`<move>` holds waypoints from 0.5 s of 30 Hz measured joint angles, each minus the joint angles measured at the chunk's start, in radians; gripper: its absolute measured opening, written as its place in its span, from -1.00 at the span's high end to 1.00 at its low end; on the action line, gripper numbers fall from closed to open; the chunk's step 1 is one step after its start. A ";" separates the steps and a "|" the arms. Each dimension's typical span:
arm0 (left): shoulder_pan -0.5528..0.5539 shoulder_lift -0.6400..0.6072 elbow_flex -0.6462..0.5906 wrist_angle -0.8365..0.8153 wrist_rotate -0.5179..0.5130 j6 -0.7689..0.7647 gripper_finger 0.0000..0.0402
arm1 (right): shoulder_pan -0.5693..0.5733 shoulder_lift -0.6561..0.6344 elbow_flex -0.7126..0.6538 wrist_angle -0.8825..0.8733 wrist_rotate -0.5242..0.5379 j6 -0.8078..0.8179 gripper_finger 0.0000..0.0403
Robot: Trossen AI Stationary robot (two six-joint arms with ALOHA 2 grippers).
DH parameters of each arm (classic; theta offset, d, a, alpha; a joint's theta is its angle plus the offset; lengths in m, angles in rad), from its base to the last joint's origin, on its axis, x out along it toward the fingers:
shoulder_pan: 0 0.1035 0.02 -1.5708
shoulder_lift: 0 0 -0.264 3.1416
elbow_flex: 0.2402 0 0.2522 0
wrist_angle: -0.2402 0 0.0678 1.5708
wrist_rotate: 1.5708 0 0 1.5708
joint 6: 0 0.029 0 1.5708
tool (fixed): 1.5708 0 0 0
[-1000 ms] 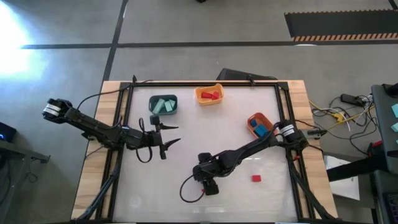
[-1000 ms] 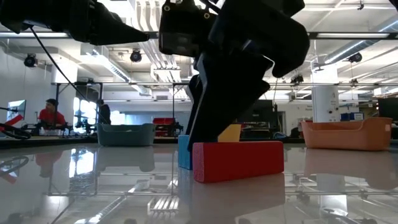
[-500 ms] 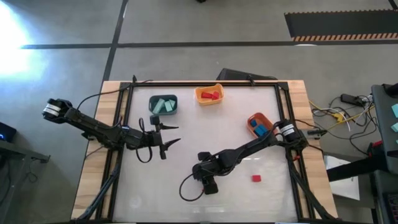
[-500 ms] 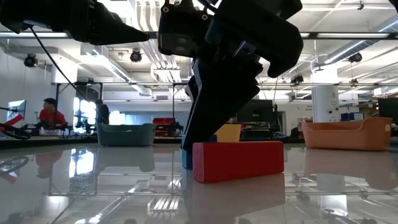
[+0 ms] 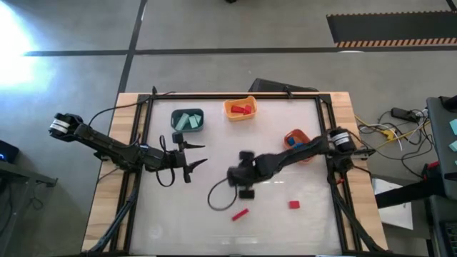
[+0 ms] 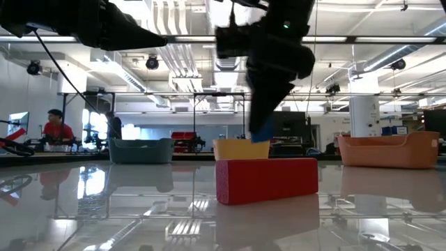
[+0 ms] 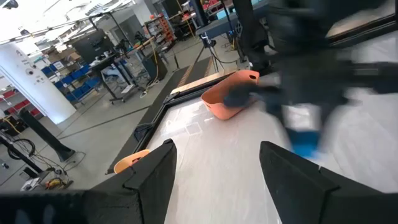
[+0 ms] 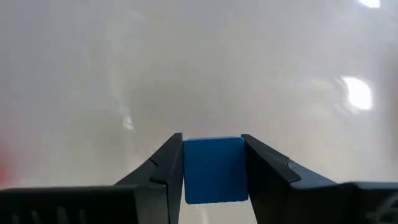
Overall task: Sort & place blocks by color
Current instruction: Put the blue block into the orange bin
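My right gripper (image 5: pixel 245 184) hangs above the middle of the table, shut on a small blue block (image 8: pixel 214 168). In the low view the block (image 6: pixel 263 131) is well above the tabletop. A red bar (image 5: pixel 240 213) lies flat near the near edge, and it fills the foreground of the low view (image 6: pixel 267 180). A red cube (image 5: pixel 293 204) sits to the bar's right. My left gripper (image 5: pixel 202 154) waits open over the left half of the table, touching nothing. My right gripper pinches the blue block between its two fingers (image 8: pixel 166 171), one on each opposite side face (image 8: pixel 189 168). The fingers come from above, slanting down. The block is lifted clear of the table.
At the far side stand a dark teal bin (image 5: pixel 187 120) with mint blocks and a yellow-orange bin (image 5: pixel 240 108) with red blocks. An orange bin (image 5: pixel 296 140) with blue blocks stands at the right, under the right arm. A cable loops from each arm's wrist.
My right gripper has risen from the table with the blue block and moved a little toward the far edge. The block, which stood beside the red bar, is now lifted clear. The red bar stays in place and now shows in the high view.
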 joint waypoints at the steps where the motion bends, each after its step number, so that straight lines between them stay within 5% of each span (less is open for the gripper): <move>1: 0.000 0.000 0.000 -0.001 0.000 0.000 -0.07 | -0.017 -0.019 -0.005 -0.055 0.036 0.011 0.40; 7: 0.000 0.000 0.000 0.000 0.000 0.000 -0.07 | -0.145 -0.162 -0.125 -0.284 0.118 0.152 0.40; 15: 0.000 0.000 0.000 0.000 0.000 0.000 -0.07 | -0.291 -0.427 -0.384 -0.313 0.186 0.347 0.39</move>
